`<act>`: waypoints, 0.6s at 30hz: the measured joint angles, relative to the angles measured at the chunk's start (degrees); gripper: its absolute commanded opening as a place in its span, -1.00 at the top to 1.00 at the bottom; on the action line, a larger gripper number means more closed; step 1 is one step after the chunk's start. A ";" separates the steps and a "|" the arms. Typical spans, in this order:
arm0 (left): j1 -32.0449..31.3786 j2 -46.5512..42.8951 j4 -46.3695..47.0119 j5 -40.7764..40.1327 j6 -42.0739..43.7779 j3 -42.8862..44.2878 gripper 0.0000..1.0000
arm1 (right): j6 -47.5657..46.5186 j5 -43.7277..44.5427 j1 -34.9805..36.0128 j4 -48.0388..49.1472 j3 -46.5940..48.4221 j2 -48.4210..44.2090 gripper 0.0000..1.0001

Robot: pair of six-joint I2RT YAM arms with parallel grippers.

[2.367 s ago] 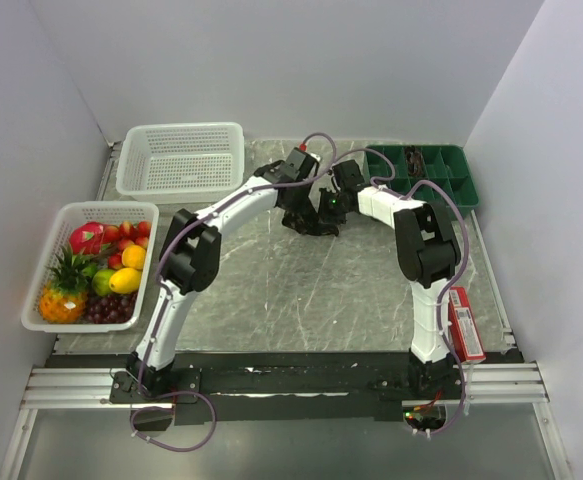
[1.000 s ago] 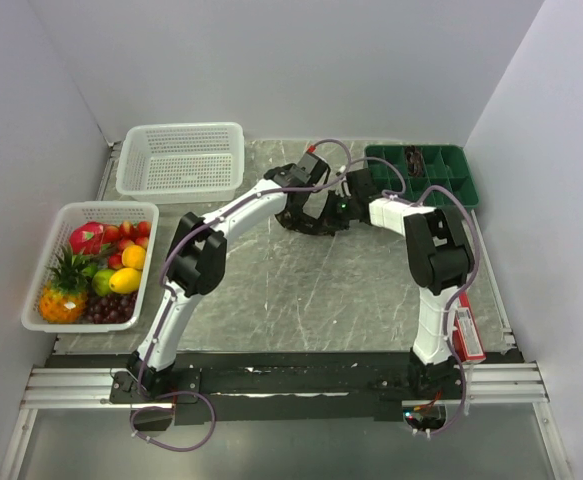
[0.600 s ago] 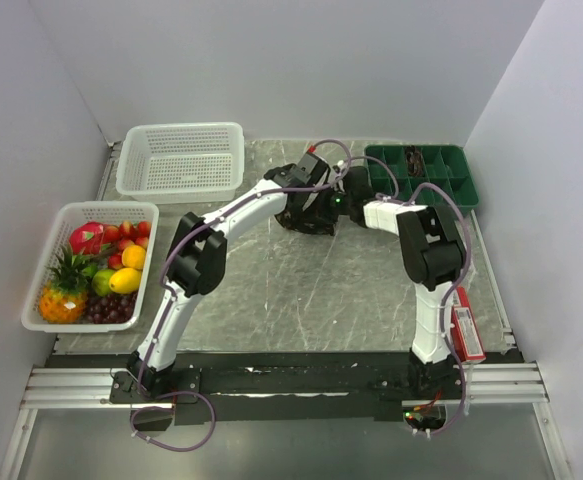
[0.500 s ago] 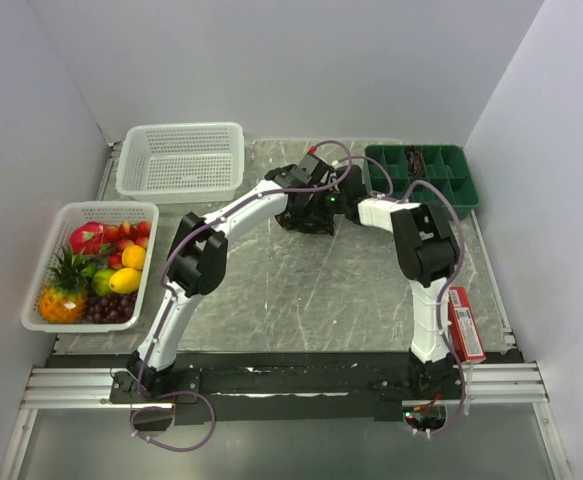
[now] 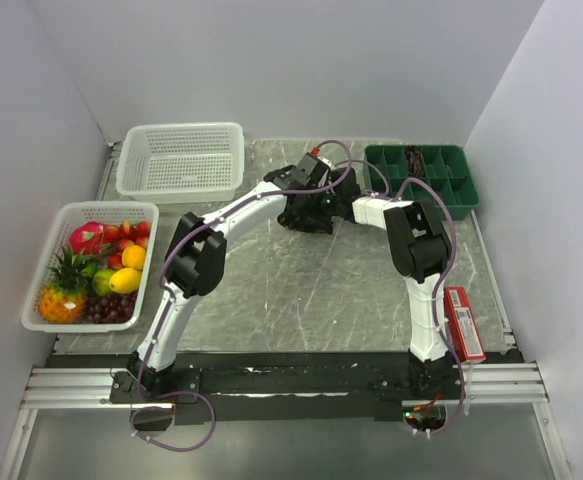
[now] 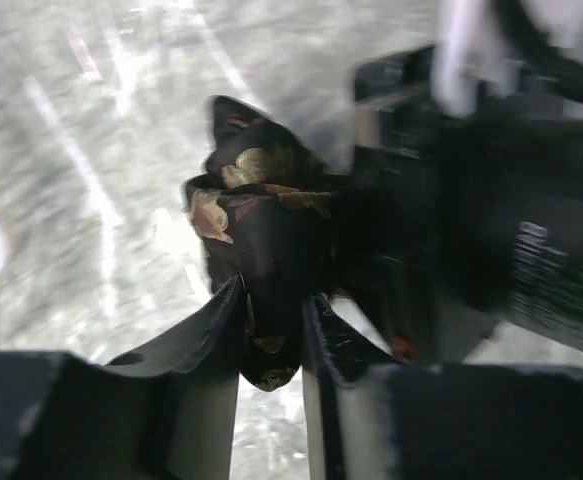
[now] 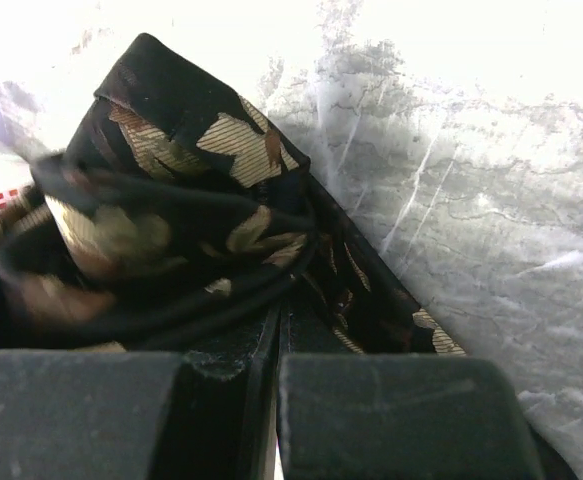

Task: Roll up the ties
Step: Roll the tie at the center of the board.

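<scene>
Tie [image 6: 261, 230] | rolled, seen by both wrist views | partly hidden from top

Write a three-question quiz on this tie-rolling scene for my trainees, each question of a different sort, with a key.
1. True or false: the tie lies in the far white basket.
2. What lies on the table beside the right arm, near its base? A. a pineapple; B. a red box; C. a green tray.
3. Fill the gap: the right claw is ____ on the tie.

Key: 1 false, as the tie sits between the two claws at mid-table; 2 B; 3 shut.
</scene>
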 measured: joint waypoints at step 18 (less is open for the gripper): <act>-0.24 -0.87 4.74 7.74 -4.13 -2.73 0.20 | -5.73 4.17 -1.25 -6.95 -3.82 -9.22 1.00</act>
